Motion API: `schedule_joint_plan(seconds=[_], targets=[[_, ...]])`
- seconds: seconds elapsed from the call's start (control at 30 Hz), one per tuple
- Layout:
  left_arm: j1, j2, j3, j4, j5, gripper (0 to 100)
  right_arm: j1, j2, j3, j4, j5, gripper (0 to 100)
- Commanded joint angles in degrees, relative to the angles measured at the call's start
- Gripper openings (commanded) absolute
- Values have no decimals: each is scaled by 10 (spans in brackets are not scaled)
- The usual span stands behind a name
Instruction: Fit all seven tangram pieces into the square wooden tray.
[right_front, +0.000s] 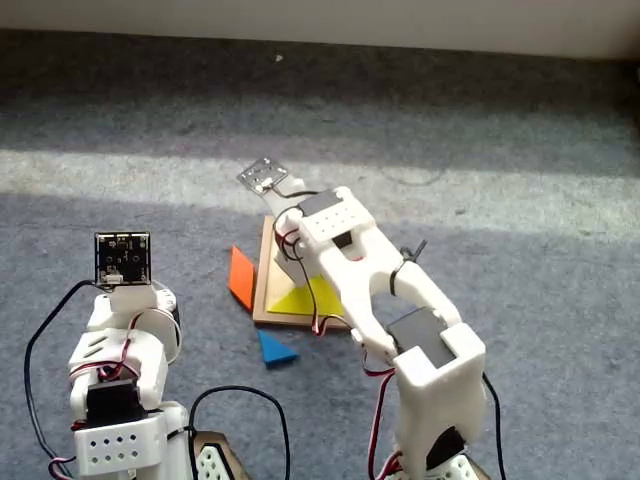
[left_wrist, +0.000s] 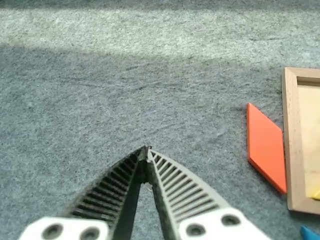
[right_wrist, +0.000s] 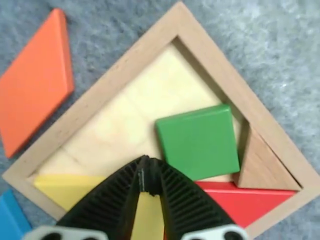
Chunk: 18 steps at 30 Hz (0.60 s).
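Grey carpet (right_front: 480, 180) carries the tray (right_front: 285, 320), an orange piece (right_front: 241, 277) at its 9 o'clock and a blue piece (right_front: 275, 348) at its 7 o'clock.

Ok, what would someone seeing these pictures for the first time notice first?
The bright green square lying in the square wooden tray, next to a red piece and a yellow piece, with the right gripper over the tray, fingers shut. Then the orange parallelogram on the grey carpet just outside the tray, and a blue triangle nearby.

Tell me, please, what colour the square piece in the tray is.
The square piece is green, clearest in the right wrist view.
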<state>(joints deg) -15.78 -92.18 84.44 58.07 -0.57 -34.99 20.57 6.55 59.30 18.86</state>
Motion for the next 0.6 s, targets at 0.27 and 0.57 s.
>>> schedule_joint_plan(seconds=[0.27,0.57], targets=[[-5,-5,-3,-9,2,5,-10,-67,-6,-80,1,5],[-5,-5,-3,-9,2,5,41,-1,-7,-145,2,5]])
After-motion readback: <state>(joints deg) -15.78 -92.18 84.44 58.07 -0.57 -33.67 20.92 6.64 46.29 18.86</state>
